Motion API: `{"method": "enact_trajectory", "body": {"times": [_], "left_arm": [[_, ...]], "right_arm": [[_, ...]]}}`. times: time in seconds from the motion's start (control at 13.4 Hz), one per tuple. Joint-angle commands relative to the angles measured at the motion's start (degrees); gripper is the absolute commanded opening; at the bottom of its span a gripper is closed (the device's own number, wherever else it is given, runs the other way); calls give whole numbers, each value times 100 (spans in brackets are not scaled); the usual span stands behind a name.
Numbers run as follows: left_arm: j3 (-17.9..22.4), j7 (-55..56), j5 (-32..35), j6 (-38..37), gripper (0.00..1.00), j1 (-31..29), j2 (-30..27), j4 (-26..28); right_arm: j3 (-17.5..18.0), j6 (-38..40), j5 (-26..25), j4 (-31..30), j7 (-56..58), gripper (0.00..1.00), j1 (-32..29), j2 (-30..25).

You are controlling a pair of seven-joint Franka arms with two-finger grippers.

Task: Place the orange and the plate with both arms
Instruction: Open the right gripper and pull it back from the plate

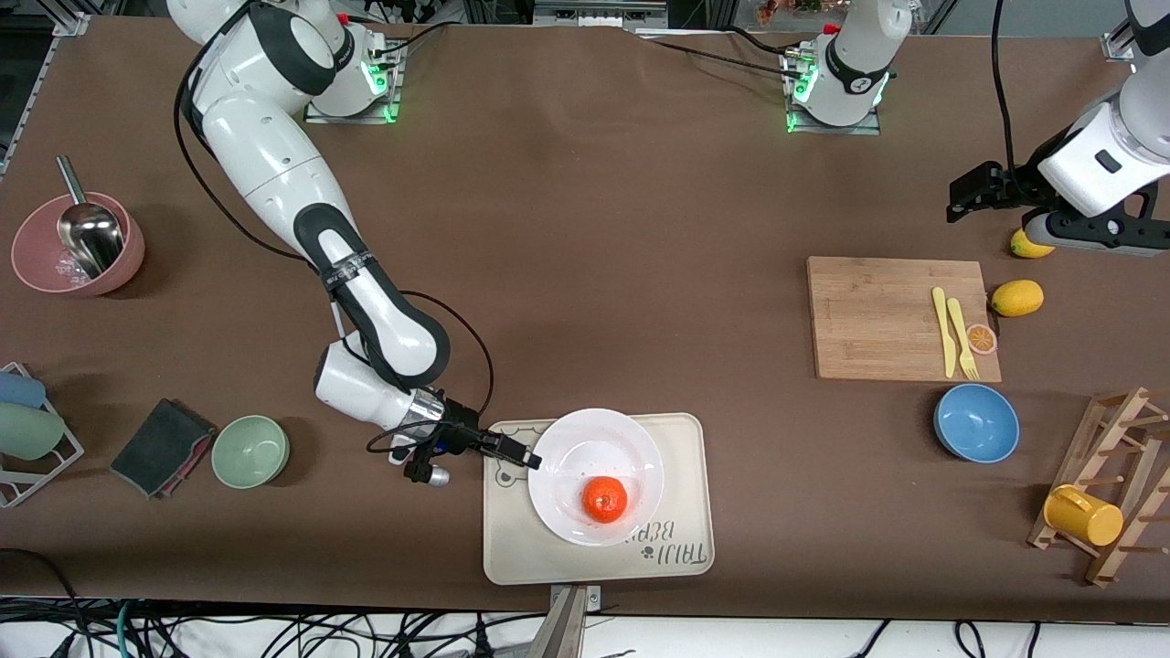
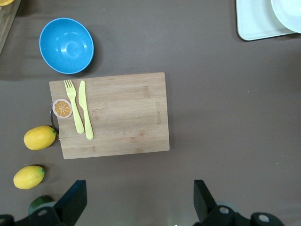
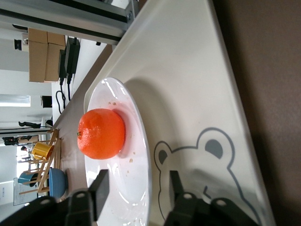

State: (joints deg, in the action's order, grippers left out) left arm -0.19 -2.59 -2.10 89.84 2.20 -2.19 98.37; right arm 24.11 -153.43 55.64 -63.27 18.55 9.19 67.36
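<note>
The white plate lies on the beige bear tray near the table's front edge, and the orange rests in it. At the plate's rim, on the side toward the right arm's end, my right gripper is open. In the right wrist view its fingers stand apart on either side of the plate's rim, short of the orange. My left gripper hangs open and holds nothing above the left arm's end of the table. The left gripper looks down on bare table beside the cutting board.
On the cutting board are yellow cutlery and an orange slice. Two lemons lie beside it, a blue bowl nearer the camera. A mug rack, green bowl, dark cloth and pink bowl stand at the ends.
</note>
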Motion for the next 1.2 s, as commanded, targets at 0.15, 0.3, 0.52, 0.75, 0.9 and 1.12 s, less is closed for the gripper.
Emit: {"method": "enact_trajectory", "body": {"times": [0.15, 0.3, 0.52, 0.75, 0.9, 1.12], "left_arm": [[-7, -31, 95, -142, 100, 26, 78, -196], [-7, -31, 95, -142, 100, 26, 78, -196], [-7, -31, 95, -142, 100, 43, 78, -196], [-7, -31, 95, -142, 100, 43, 78, -196], [-7, -31, 95, -142, 100, 52, 78, -196], [-7, -31, 95, -142, 100, 43, 78, -196]], "right_arm": [[-239, 40, -158, 148, 210, 100, -31, -292], [-319, 128, -378, 60, 175, 100, -40, -520], [-775, 767, -651, -352, 175, 100, -49, -1047], [-1600, 2399, -1255, -502, 149, 100, -31, -1627], [-2066, 3560, -1861, -511, -122, 100, -31, -2005], [-2262, 4853, -3178, -485, -1097, 100, -31, -2568]]}}
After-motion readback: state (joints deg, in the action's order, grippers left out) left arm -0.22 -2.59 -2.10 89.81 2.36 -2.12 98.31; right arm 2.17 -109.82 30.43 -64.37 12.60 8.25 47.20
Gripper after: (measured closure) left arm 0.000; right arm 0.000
